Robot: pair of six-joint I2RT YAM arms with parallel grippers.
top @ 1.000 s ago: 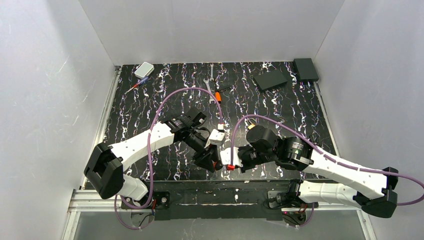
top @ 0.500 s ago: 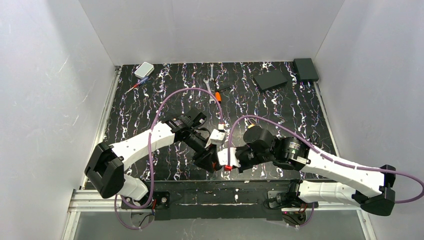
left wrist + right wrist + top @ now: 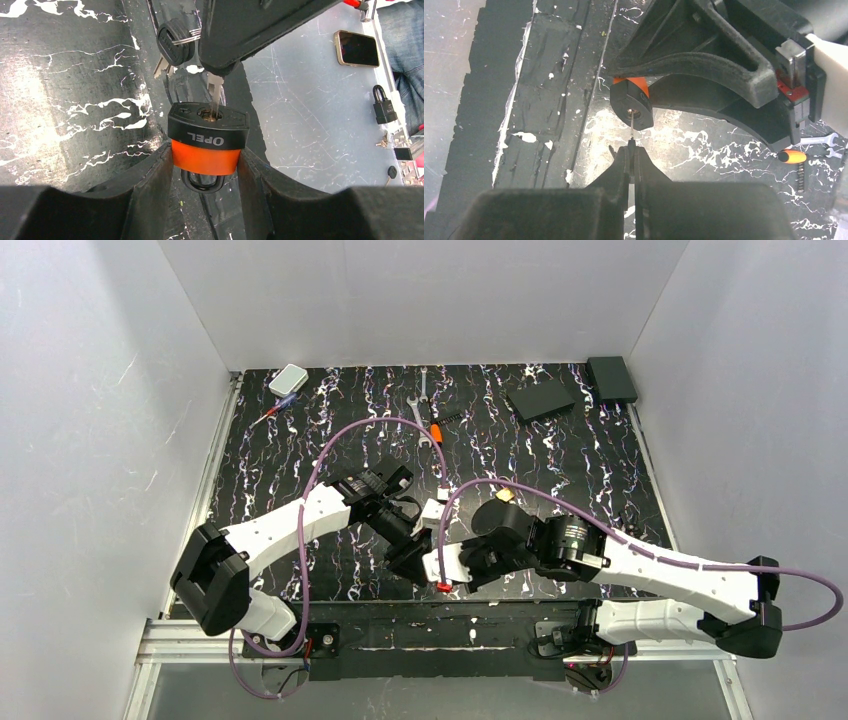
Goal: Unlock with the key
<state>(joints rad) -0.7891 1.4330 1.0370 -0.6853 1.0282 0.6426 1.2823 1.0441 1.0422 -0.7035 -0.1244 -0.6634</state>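
Top view, lower ctr: left gripper [image 3: 408, 558] and right gripper [image 3: 447, 575] meet tip to tip. Left wrist view, ctr: jaws part-open, clamped on orange-and-black plastic-cased padlock [image 3: 207, 142]; thin silvery metal key [image 3: 215, 97] enters its keyhole from above. Right wrist view, ctr: jaws closed tight on key's head, blade tip in lock.

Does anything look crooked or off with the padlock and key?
Nothing stands out. The left end effector grips the orange padlock squarely, keyhole facing out, and the key in the right end effector lines up straight with its tip at the keyhole.
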